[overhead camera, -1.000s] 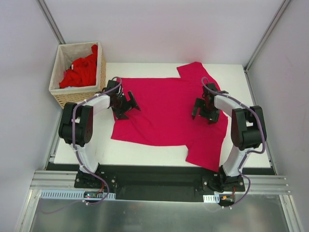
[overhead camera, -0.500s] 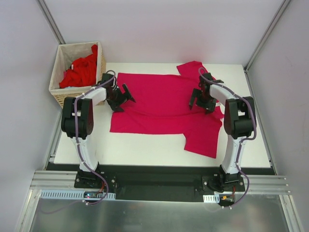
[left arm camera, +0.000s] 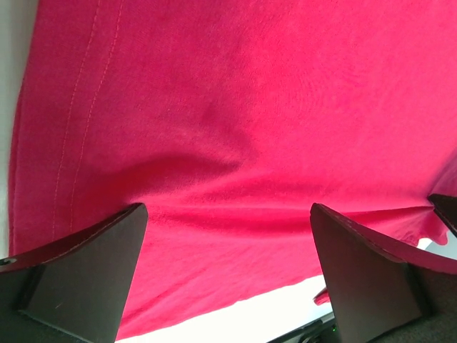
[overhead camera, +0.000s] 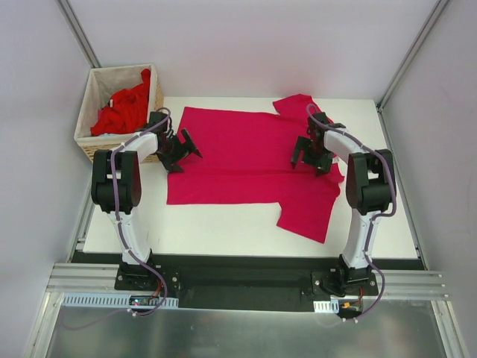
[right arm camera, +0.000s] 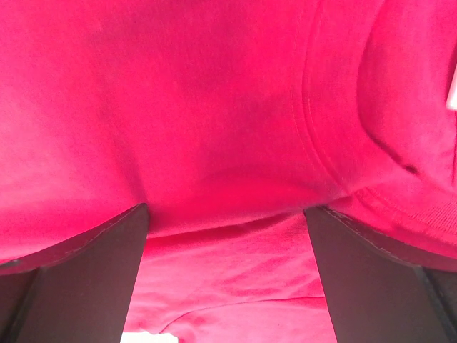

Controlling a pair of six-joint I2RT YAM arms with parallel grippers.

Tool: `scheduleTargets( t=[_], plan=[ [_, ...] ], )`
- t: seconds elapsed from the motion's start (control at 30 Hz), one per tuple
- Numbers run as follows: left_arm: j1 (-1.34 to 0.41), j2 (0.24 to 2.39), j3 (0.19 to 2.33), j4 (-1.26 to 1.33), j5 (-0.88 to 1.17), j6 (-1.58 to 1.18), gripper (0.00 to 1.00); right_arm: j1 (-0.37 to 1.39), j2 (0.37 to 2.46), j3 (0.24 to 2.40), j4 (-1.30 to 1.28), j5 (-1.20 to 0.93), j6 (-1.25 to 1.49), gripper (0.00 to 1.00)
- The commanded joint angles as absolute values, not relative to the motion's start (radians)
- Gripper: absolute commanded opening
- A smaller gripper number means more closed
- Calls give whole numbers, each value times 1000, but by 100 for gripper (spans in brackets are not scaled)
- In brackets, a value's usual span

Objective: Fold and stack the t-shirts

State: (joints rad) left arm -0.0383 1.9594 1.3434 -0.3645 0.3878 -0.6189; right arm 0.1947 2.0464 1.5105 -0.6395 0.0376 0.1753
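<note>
A magenta-crimson t-shirt [overhead camera: 238, 160] lies spread across the white bench [overhead camera: 223, 231]. Its body runs left to right, one sleeve points to the far edge, and a flap of cloth reaches towards the near edge on the right. A crease crosses the cloth between the two arms.

The left gripper [overhead camera: 179, 151] sits at the shirt's left border. Its jaws are released: in the left wrist view its two dark fingers [left arm camera: 86, 279] stand wide apart over the stitched hem, with nothing pinched between them. The right gripper [overhead camera: 309, 155] sits over the shirt's right part, near the far sleeve. Its jaws are also spread wide, its fingers [right arm camera: 78, 279] framing a fold of cloth beside the ribbed collar, and a small white neck label [right arm camera: 451, 89] shows at the edge of that view.

Off the bench's far left corner stands a wicker basket [overhead camera: 104, 151] with a pale lining. It holds brighter red t-shirts [overhead camera: 123, 112] in a crumpled heap.
</note>
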Motion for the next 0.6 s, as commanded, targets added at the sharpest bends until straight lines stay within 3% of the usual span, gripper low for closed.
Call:
scheduleTargets(
  t=[0.0, 0.57],
  plan=[
    [-31, 1893, 1371, -405, 387, -609, 99, 218, 1928, 1456, -686, 32, 178, 96],
    [-100, 1628, 1177, -405, 330, -617, 99, 275, 1717, 1295, -698, 110, 183, 96]
  ],
)
